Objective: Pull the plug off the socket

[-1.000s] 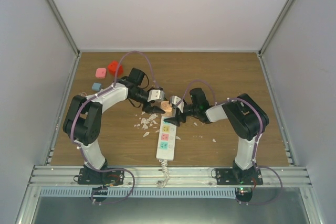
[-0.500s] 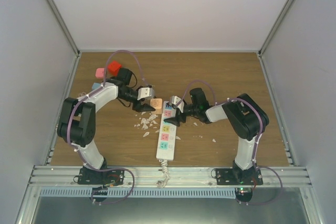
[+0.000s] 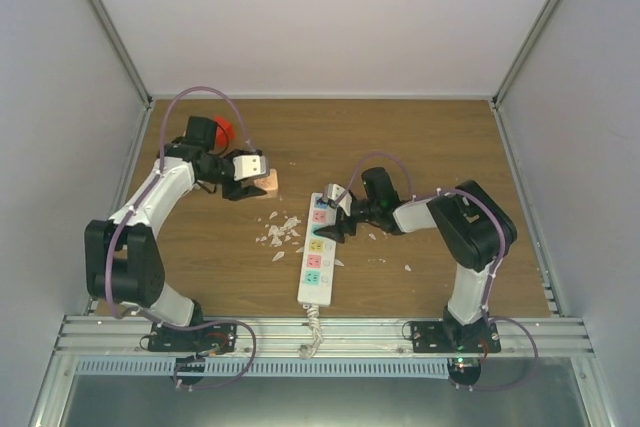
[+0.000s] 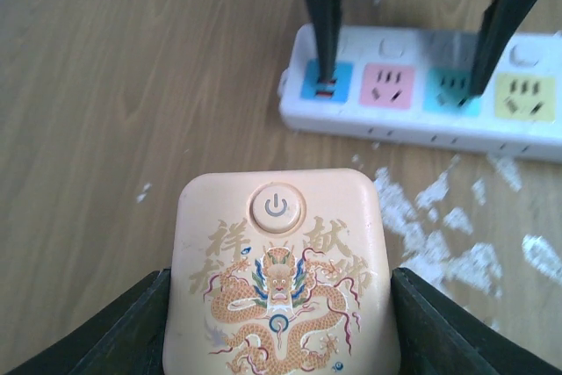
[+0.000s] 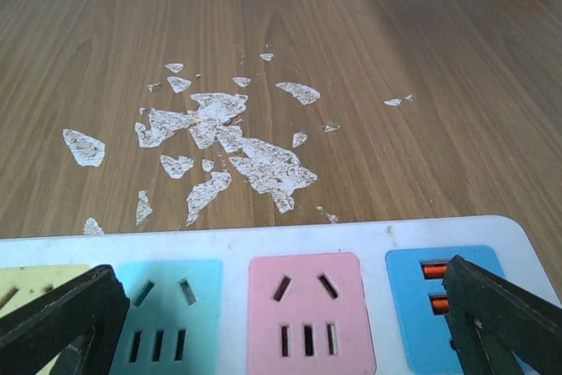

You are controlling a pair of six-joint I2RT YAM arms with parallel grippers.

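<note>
The plug point(image 4: 279, 278) is a peach square block with a power button and a dragon print. My left gripper point(image 4: 281, 318) is shut on its two sides. In the top view the plug point(image 3: 269, 183) hangs left of the socket, apart from it. The socket point(image 3: 317, 252) is a long white strip with pastel panels, lying mid-table with its cord toward the near edge. My right gripper point(image 3: 333, 219) stands open over the socket's far end. Its fingers point(image 5: 505, 313) rest on the blue and teal panels, either side of the bare pink panel point(image 5: 307, 313).
White flakes point(image 3: 280, 232) litter the wood left of the socket. A red block point(image 3: 223, 130) shows behind the left arm at the back left. Grey walls close in both sides and the back.
My left arm has swung left and back, carrying the plug off the socket's far end. The right gripper has stayed on the socket.
</note>
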